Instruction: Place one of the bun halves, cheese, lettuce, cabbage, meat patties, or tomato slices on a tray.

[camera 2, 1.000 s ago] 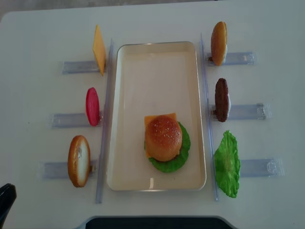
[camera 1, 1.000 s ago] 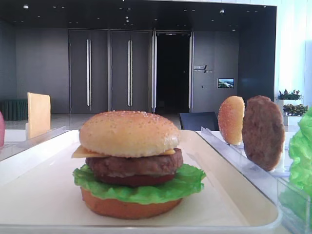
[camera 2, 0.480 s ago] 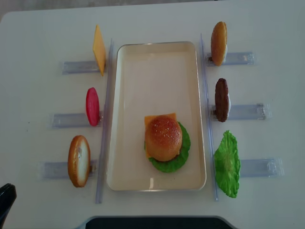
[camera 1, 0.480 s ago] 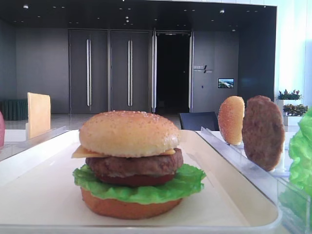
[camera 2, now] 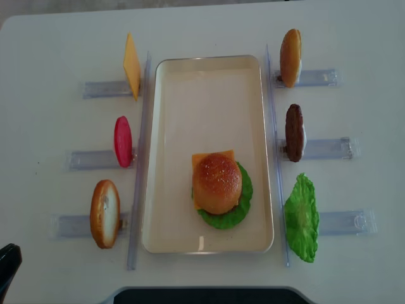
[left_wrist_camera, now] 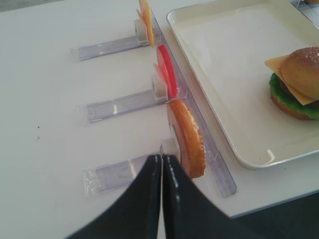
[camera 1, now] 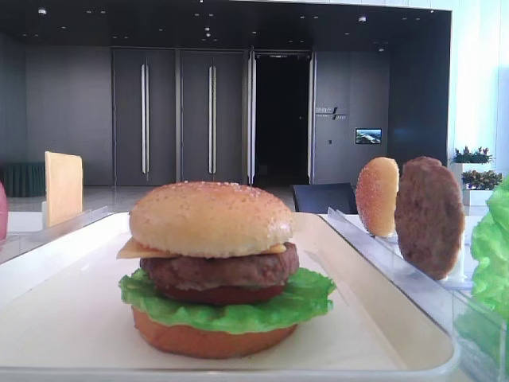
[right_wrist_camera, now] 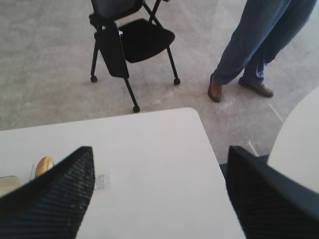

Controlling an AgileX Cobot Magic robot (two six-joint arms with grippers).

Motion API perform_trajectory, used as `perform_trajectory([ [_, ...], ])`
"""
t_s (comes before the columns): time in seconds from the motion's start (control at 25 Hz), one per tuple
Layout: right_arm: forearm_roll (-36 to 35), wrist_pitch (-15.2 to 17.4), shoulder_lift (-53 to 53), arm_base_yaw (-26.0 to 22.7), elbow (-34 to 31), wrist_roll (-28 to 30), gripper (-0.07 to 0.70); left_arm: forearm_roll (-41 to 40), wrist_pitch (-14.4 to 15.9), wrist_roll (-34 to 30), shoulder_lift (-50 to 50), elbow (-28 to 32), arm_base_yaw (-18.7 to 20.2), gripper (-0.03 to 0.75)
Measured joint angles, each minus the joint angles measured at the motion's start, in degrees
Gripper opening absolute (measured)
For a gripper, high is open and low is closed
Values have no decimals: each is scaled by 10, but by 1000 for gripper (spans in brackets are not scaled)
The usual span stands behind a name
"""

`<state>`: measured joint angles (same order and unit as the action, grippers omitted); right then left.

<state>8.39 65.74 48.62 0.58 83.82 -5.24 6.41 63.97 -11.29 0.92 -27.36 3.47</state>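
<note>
Burger stacked on the tray, both my pincers pulled back and empty.

Nearest me, my left pincer (left_wrist_camera: 160, 164) is clenched on nothing, its tip just short of the spare bun half (left_wrist_camera: 188, 138) standing on edge in its clear rack (left_wrist_camera: 119, 172) on the tray's left side. That bun's flat faces look square to the tray's long edge, so I judge a grab would close across its thin width, and my left arm is the nearer one for it. Past it along the same side stand the tomato slice (left_wrist_camera: 167, 77), then the cheese (left_wrist_camera: 145, 15). On the tray (camera 2: 209, 82) itself the burger (camera 2: 218, 188) sits towards my end. My right pincer (right_wrist_camera: 159, 199) hangs released over bare table, right of the tray, with lettuce (camera 2: 302, 217), a meat patty (camera 2: 294, 132) and another bun (camera 2: 290, 57) on that side.
</note>
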Motion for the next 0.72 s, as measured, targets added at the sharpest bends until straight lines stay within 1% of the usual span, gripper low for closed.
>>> perform_trajectory([
  [0.08, 5, -12, -43, 0, -28, 0, 521, 0, 0, 0, 0, 0, 0, -1],
  [0.2, 5, -24, -110, 0, -90, 0, 521, 0, 0, 0, 0, 0, 0, -1],
  [0.48, -5, -63, -284, 0, -258, 0, 521, 0, 0, 0, 0, 0, 0, -1],
  [0.6, -13, -70, -356, 0, -322, 0, 521, 0, 0, 0, 0, 0, 0, -1],
  [0.72, -15, -71, -422, 0, -371, 0, 521, 0, 0, 0, 0, 0, 0, -1],
])
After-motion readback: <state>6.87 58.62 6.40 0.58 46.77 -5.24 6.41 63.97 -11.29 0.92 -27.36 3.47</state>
